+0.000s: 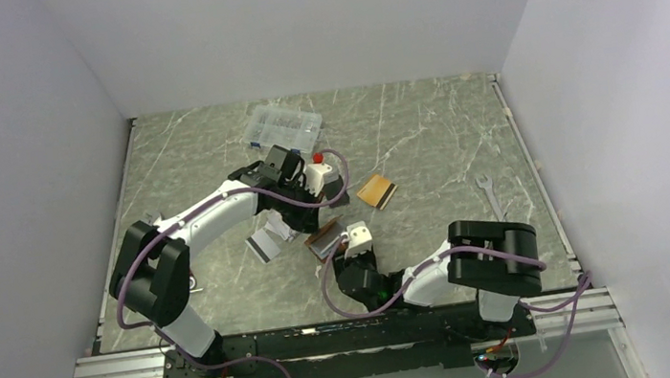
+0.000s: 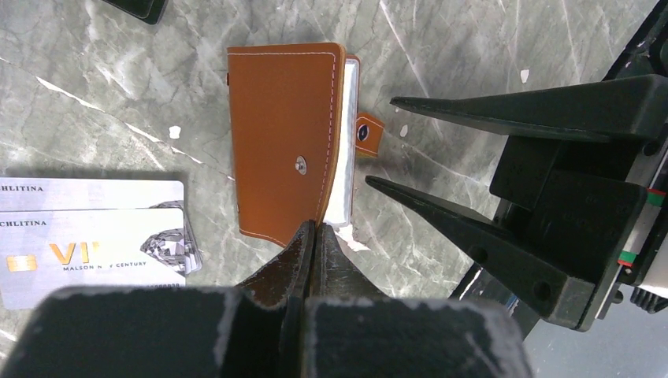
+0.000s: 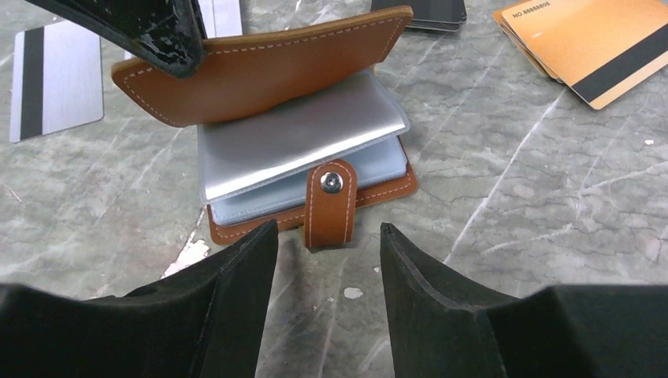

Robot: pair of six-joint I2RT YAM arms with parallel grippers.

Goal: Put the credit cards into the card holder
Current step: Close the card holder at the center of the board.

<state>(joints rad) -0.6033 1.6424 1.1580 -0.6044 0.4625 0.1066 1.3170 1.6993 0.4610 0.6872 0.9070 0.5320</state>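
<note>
Card holder [image 3: 268, 71] lay at mid-table between both arms, its cover pinched by the left gripper [image 2: 311, 236] and lifted — apparently to bare the sleeves [image 3: 299, 142]. Right gripper [image 3: 327, 236] hung spread before the strap [image 3: 331, 201]; silver cards [image 2: 90, 236] lay beside — none loaded, I judged.

"CHLITINA" and "CENTURY" on silver credit cards [image 2: 94, 236], "NO." plus digits on orange card [image 3: 587, 39]

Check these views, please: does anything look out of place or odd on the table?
Nothing looks damaged or spilled. The card holder sits half open, its cover pinched up by the left gripper, its snap strap hanging loose toward the open right gripper. Stray items include a wrench off to the right and a clear plastic box at the back, unrelated to this job.
</note>
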